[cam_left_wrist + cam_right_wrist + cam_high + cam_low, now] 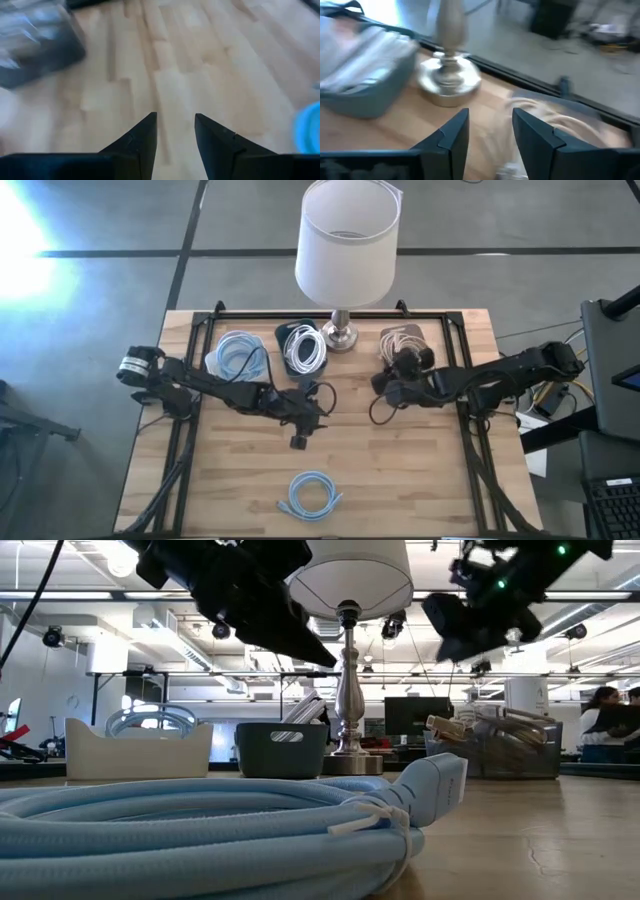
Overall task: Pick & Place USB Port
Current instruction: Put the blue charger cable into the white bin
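A coiled light-blue USB cable (312,495) lies flat on the wood near the table's near edge; it fills the low view's foreground (200,830) and shows at the edge of the left wrist view (307,132). My left gripper (302,438) (175,117) hangs open over bare wood at the table's middle, on the far side of that cable. My right gripper (385,387) (490,114) is open and empty, hovering by the clear bin of beige cable (403,345) (555,120).
Along the far side stand a white bin of light-blue cable (238,358), a dark teal bin of white cable (303,348) (365,85), and a lamp (345,250) whose metal base (447,80) stands between the teal and clear bins. Black frame rails (190,410) run down both table sides.
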{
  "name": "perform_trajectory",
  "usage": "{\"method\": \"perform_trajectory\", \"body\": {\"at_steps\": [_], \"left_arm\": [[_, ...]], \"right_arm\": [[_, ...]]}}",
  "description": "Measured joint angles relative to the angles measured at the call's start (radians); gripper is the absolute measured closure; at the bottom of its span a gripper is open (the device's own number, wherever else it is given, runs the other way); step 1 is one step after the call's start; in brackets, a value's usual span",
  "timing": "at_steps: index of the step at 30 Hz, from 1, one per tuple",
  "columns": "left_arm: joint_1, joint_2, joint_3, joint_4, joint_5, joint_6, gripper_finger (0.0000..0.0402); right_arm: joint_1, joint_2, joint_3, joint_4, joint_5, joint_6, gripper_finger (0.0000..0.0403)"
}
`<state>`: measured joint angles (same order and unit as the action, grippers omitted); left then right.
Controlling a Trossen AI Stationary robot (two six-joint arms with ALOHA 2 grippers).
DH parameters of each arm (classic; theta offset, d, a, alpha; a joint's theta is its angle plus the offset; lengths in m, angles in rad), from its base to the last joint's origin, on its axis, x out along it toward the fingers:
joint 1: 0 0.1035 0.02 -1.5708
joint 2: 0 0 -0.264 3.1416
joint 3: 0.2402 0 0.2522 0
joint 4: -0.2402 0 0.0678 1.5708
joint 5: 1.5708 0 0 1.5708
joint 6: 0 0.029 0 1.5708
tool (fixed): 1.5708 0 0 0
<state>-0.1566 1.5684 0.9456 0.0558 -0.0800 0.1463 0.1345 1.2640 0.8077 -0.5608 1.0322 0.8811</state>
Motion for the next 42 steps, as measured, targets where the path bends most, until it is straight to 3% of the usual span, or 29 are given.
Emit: {"method": "perform_trajectory", "body": {"at_steps": [7, 12, 16, 23, 26, 34, 42], "left_arm": [[0.0, 0.005, -0.017, -0.034, 0.223, -0.165, 0.0266], [-0.021, 0.032, -0.044, -0.01, 0.311, -0.255, 0.0266], [-0.054, 0.073, -0.088, 0.125, 0.356, -0.25, 0.0266], [-0.104, 0.181, -0.109, 0.248, 0.361, -0.259, 0.0266], [-0.124, 0.235, -0.11, 0.319, 0.41, -0.261, 0.0266], [-0.143, 0.327, -0.102, 0.395, 0.437, -0.343, 0.0265], [-0.142, 0.34, -0.1, 0.406, 0.313, -0.373, 0.0229]], "right_arm": [[0.0, 0.002, -0.005, 0.327, -0.218, -0.299, 0.0267], [0.0, 0.002, -0.012, 0.382, -0.227, -0.323, 0.0271], [0.0, 0.002, -0.029, 0.383, -0.229, -0.301, 0.0266], [0.026, 0.003, -0.063, 0.387, -0.236, -0.208, 0.0258], [0.063, 0.003, -0.088, 0.4, -0.258, -0.15, 0.0257], [0.189, 0.003, -0.179, 0.597, -0.258, -0.129, 0.0257], [0.26, 0.003, -0.225, 0.603, -0.256, -0.102, 0.0266]]}}
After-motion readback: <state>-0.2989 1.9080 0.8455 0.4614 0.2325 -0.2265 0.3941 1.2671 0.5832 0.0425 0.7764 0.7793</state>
